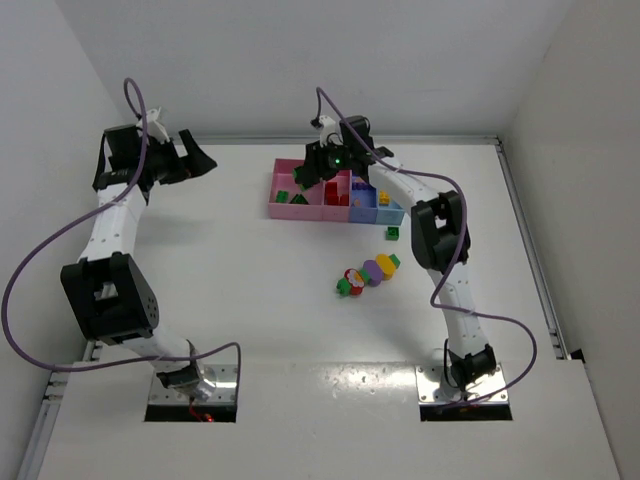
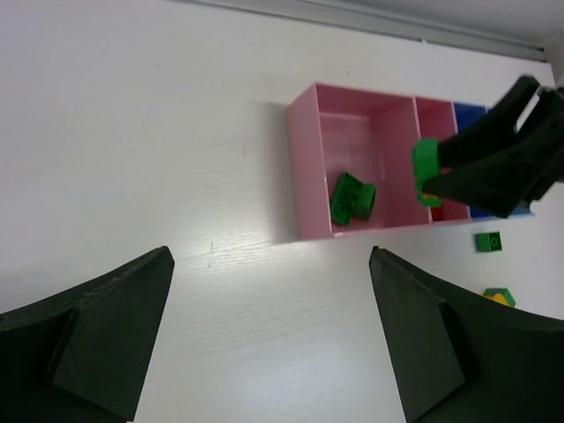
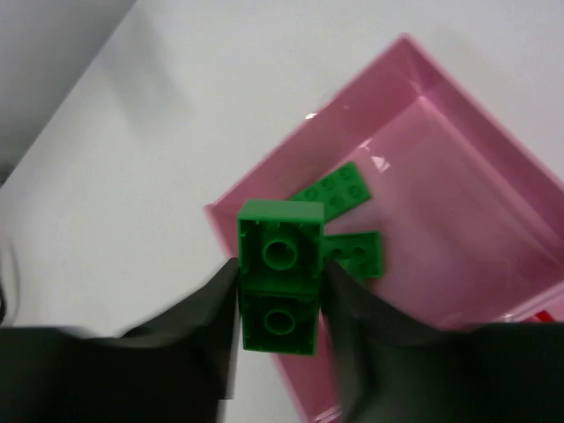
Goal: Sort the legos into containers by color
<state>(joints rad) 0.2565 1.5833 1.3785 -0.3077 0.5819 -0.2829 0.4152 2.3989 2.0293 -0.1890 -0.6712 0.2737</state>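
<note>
My right gripper (image 1: pixel 306 176) is opening to release a green lego (image 3: pixel 280 280) above the near-left corner of the wide pink bin (image 3: pixel 441 167). Its open underside faces the wrist camera. Two green legos (image 3: pixel 345 220) lie in that bin, also seen in the left wrist view (image 2: pixel 352 196). The row of containers (image 1: pixel 300 211) stands at the back middle; red legos (image 1: pixel 335 190) lie in the narrow pink bin. A striped multicolour stack (image 1: pixel 367 272) and a single green lego (image 1: pixel 393 234) lie on the table. My left gripper (image 1: pixel 192 160) is open and empty, far left of the bins.
The purple-blue and light blue bins (image 1: pixel 383 214) are at the right end of the row. The back wall and a rail run just behind the containers. The right arm's elbow (image 1: pixel 440 225) hangs beside the loose legos.
</note>
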